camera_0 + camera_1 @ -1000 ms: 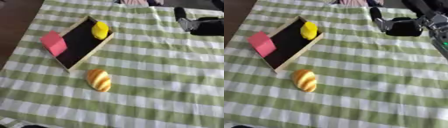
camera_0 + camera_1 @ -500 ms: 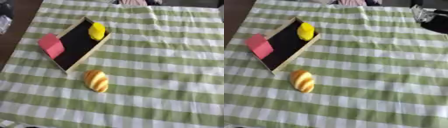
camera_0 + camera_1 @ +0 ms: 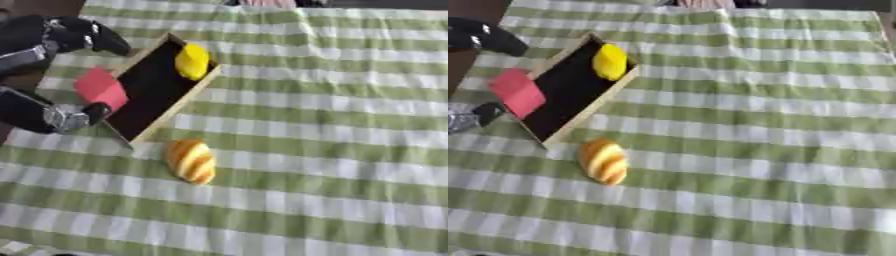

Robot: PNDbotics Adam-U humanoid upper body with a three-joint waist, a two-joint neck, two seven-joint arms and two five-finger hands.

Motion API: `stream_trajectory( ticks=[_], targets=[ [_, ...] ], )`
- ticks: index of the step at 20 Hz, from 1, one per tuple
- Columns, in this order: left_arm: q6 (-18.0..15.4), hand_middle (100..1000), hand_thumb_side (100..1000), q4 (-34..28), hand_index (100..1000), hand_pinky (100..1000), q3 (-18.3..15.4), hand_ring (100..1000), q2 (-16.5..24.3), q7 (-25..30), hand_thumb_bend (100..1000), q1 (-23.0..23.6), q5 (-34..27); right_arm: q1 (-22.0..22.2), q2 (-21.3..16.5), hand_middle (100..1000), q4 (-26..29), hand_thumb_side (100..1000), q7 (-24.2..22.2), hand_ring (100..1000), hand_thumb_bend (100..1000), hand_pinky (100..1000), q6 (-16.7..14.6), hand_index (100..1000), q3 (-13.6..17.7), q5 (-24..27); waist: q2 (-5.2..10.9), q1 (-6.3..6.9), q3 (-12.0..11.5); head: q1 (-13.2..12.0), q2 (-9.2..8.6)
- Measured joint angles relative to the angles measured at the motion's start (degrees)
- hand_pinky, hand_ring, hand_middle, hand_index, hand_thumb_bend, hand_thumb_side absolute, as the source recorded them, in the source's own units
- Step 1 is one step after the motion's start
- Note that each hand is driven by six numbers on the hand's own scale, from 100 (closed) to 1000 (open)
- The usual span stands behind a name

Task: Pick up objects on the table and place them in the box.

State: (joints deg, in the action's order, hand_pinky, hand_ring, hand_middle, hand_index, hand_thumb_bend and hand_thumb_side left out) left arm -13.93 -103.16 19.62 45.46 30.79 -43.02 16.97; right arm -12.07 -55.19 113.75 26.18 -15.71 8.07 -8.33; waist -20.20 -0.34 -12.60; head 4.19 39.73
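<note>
Bread point(image 3: 191, 161) lies lengthwise near-to-far beside box point(image 3: 199, 86); left hand point(image 3: 52, 80) fingers' state unclear.

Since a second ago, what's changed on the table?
The right hand has gone from the upper right. The left hand has come in at the left, beside the box, fingers spread, near the pink block. It holds nothing. The block, the yellow thing in the box and the bread on the cloth stayed put.
</note>
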Motion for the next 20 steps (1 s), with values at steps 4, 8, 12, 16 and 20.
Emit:
stream_trajectory(
  ticks=[4, 8, 12, 16, 20],
  targets=[
    [2.65, 838, 355, -0.02, 890, 792, 1.63, 842, -2.37, 0.64, 202, -1.45, 0.41, 0.55, 0.60, 780, 0.00, 100, -0.14, 927, 100, 890, 0.16, 852, -0.03, -0.49, 0.00, -0.11, -0.18, -0.03, 0.00],
    [3.36, 843, 411, 0.32, 887, 788, 2.94, 842, -5.05, 2.26, 195, -2.39, -0.52, 0.55, 1.17, 778, 0.00, 100, -0.17, 927, 100, 891, 0.35, 850, -0.04, -0.66, 0.00, -0.13, -0.25, -0.08, 0.01],
    [3.62, 840, 418, 1.06, 880, 778, 4.16, 837, -7.49, 5.25, 159, -2.55, -1.14, 0.55, 1.54, 776, 0.00, 100, -0.29, 927, 100, 891, 0.47, 849, -0.04, -0.64, -0.02, -0.17, -0.35, 0.45, 0.07],
    [4.15, 842, 429, 2.22, 879, 773, 4.77, 836, -10.25, 7.84, 138, -2.64, -0.96, 0.54, 1.80, 775, 0.00, 100, -0.31, 925, 100, 890, 0.55, 849, -0.03, -0.29, -0.02, -0.52, -0.47, 1.52, 0.51],
    [4.40, 843, 464, 3.64, 878, 770, 5.61, 835, -12.57, 10.26, 126, -2.64, 0.07, 0.56, 2.09, 772, 0.00, 100, -0.17, 923, 100, 890, 0.54, 847, 0.02, 0.06, -0.02, -0.88, -0.51, 3.24, 0.75]
  ],
)
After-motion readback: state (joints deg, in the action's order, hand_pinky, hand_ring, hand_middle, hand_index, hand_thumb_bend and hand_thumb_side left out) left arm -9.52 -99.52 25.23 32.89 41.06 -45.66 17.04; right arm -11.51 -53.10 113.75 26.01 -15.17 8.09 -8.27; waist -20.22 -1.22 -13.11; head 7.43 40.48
